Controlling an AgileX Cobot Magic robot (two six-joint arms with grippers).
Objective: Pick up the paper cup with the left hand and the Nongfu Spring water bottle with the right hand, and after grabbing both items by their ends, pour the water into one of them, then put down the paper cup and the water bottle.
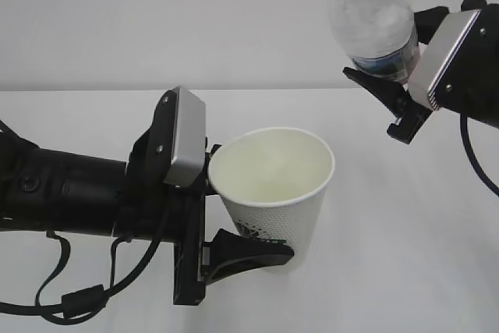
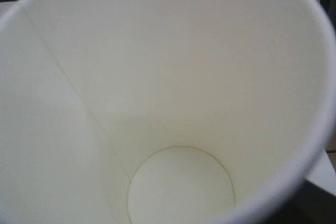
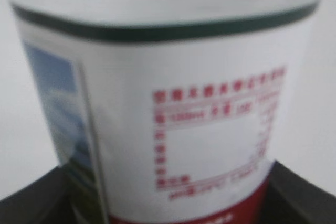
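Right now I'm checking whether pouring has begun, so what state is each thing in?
Cup: held by the left gripper, tilted, no water showing inside.
Bottle: capless, held up by the right gripper, leaning left, no stream from its mouth.
Left gripper: shut on the cup.
Right gripper: shut on the bottle.
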